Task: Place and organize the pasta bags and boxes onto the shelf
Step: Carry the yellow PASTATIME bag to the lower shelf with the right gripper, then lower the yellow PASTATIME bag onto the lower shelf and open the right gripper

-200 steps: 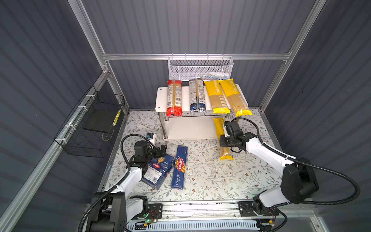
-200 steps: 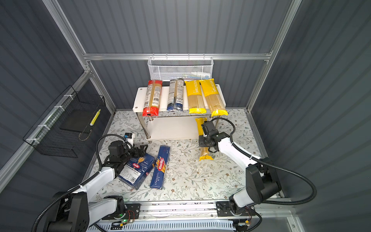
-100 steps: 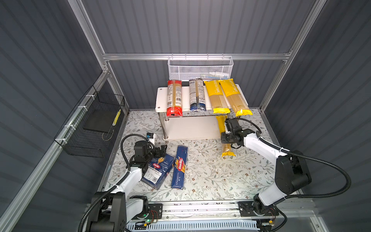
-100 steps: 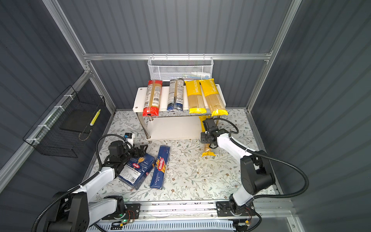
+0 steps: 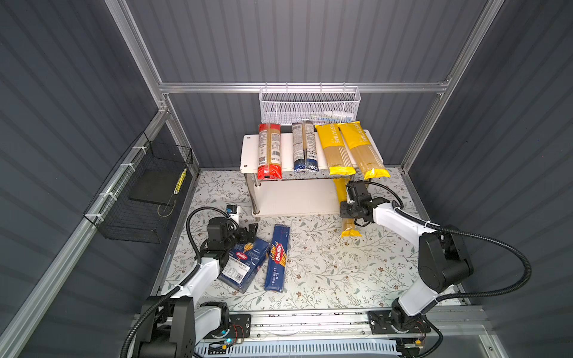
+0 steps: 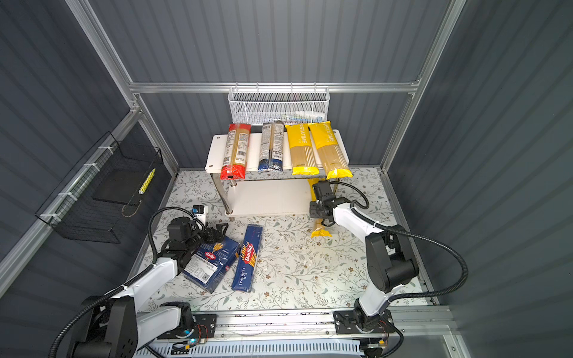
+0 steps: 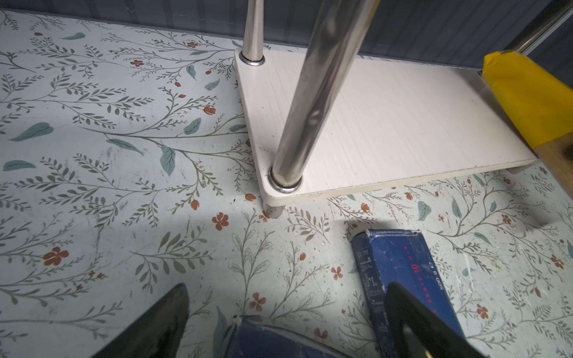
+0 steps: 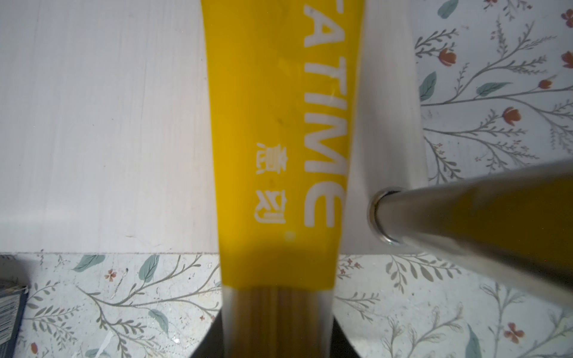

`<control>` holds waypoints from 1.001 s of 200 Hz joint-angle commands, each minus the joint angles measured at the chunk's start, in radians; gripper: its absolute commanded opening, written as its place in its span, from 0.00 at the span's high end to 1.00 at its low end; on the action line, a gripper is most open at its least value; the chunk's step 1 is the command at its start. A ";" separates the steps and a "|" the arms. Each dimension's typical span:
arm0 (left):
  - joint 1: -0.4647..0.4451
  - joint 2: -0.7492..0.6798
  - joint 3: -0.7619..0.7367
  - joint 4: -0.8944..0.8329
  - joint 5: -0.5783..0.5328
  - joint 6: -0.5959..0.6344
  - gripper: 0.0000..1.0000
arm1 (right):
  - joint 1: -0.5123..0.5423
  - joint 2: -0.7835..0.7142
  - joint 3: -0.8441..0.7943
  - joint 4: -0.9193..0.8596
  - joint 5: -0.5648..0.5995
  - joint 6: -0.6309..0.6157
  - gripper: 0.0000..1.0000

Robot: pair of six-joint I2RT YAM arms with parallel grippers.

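At the right end of the lower board (image 5: 294, 198), your right gripper (image 5: 350, 218) straddles the third yellow bag (image 5: 349, 231). This bag's long axis runs front to back. Its far half lies on the board, and its near end sticks out past the front edge over the floor mat.

Seen from the right wrist, the bag (image 8: 279, 155) runs straight ahead of the fingers (image 8: 214, 344), which flank its clear window section, one on each side. You cannot tell whether they pinch it or merely stand beside it. A chrome post (image 8: 465, 217) stands just beside the bag on its outer side, so any further push probably has to follow the bag's own axis, deeper under the top board. That board already carries four bags side by side.

Your left gripper (image 5: 249, 231) hovers with fingers (image 7: 155, 325) spread and empty at the far end of the wide box (image 5: 245, 263). The narrow box (image 5: 277, 258) lies just beside it on the floor, and both boxes are nearer the left arm.
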 commanded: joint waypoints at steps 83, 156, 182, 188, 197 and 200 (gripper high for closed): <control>0.004 -0.006 0.020 -0.015 0.001 0.004 0.01 | -0.029 -0.076 -0.003 0.047 0.007 0.037 0.26; 0.004 -0.012 0.018 -0.013 0.001 0.004 0.01 | -0.025 -0.372 -0.250 -0.010 -0.205 0.087 0.19; 0.004 -0.010 0.019 -0.013 0.004 0.004 0.01 | -0.025 -0.481 -0.312 -0.072 -0.276 0.069 0.18; 0.004 -0.008 0.020 -0.013 0.004 0.004 0.01 | -0.025 -0.503 -0.326 -0.082 -0.307 0.058 0.17; 0.004 -0.007 0.022 -0.015 0.004 0.004 0.01 | -0.025 -0.533 -0.346 -0.088 -0.349 0.045 0.17; 0.004 -0.007 0.021 -0.015 0.004 0.005 0.01 | -0.025 -0.543 -0.351 -0.093 -0.358 0.043 0.16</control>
